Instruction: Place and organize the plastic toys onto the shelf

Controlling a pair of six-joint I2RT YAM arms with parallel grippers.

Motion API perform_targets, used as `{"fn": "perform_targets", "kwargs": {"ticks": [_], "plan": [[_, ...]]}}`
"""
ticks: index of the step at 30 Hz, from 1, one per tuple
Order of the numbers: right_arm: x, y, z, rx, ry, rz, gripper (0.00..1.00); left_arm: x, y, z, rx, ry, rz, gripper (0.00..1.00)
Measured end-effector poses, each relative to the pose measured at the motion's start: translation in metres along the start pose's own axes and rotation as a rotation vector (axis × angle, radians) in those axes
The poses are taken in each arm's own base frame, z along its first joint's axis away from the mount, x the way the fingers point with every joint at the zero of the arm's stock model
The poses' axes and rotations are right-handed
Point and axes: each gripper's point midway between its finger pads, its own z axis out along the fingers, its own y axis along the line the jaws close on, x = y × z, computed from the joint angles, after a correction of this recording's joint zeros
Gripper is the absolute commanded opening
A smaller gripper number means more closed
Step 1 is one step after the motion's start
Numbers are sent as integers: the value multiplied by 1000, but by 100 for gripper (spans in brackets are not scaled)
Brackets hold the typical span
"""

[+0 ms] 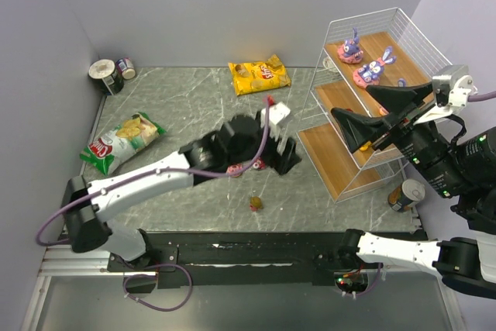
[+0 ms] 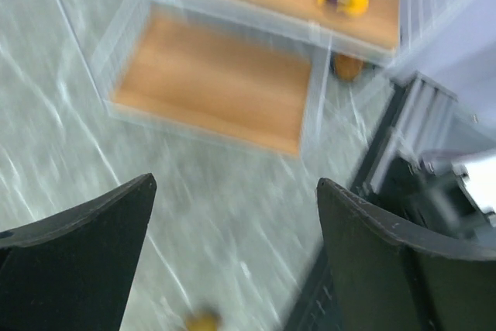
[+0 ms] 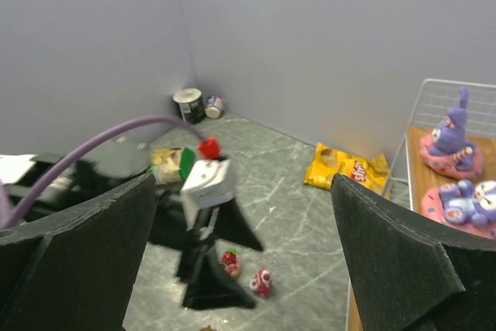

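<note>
Both pincers gape wide and empty: the left pincer over the mid tabletop, the right pincer by the shelf. Purple bunnies sit on its far board. Red-pink toys and an olive piece lie loose. They are likely light, hard and slick: pinch low across the base.

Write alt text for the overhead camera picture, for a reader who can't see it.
A robot's left hand, open, hovers by two small red toys on a grey stone-patterned table, while its right hand, open, is at a white wire shelf. Two purple bunnies sit on its top board; a yellowish toy, two snack bags and cans lie around.
</note>
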Motion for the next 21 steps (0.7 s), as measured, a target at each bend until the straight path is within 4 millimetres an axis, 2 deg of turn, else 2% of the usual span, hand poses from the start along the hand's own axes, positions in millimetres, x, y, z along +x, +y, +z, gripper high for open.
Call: {"fn": "perform_targets", "kwargs": {"ticks": [6,8,11,13,15,17,21], "plan": [[13,1,-1,1,44,8,100,92,-28,-28,-67,155,-158,91],[22,4,1,-8,68,14,100,129,-36,-34,-101,220,-188,87],[37,10,3,-24,113,28,100,181,-38,-43,-140,300,-209,84],[44,13,2,-34,138,41,100,210,-33,-48,-160,335,-222,83],[48,15,1,-44,153,53,100,229,-26,-53,-183,354,-229,84],[50,17,0,-50,164,66,100,237,-20,-54,-200,352,-233,84],[55,20,-2,-61,184,84,100,232,-17,-50,-203,297,-239,84]]}}
